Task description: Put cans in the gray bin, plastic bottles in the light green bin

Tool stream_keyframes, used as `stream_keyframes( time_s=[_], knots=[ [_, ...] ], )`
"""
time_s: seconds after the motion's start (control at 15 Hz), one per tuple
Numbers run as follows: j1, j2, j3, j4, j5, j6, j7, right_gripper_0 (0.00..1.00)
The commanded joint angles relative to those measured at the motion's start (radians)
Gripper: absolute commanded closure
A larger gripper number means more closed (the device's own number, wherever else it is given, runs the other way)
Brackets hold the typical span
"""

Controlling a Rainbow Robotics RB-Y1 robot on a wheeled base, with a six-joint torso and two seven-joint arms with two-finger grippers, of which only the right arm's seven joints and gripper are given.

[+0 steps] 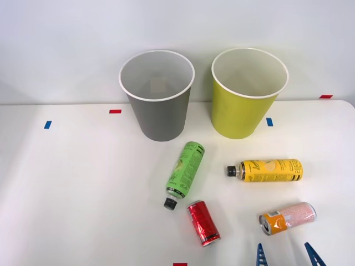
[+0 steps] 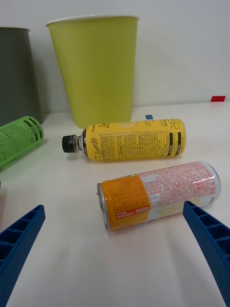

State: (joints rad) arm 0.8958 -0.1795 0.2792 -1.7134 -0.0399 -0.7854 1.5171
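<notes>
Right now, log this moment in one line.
right pincer: open, empty | nearest: orange-and-pink drink can lying on white table | round gray bin: no cans visible

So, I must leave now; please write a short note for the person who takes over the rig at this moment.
Right claw: open, holding nothing, near the orange and pink can.
On the table, all lying down: red can, green-label bottle, yellow bottle.
Gray bin and light green bin stand upright behind them.
Done: nothing sorted.
Left: both cans to gray, both bottles to light green.
</notes>
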Motion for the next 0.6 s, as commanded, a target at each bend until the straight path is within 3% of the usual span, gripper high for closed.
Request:
stream_keyframes(
  time_s=[0.07, 0.6],
  knots=[
    [0.000, 0.000, 0.000, 0.000, 0.000, 0.000, 0.000, 0.00],
    [0.000, 0.000, 0.000, 0.000, 0.000, 0.000, 0.000, 0.00]
  ],
)
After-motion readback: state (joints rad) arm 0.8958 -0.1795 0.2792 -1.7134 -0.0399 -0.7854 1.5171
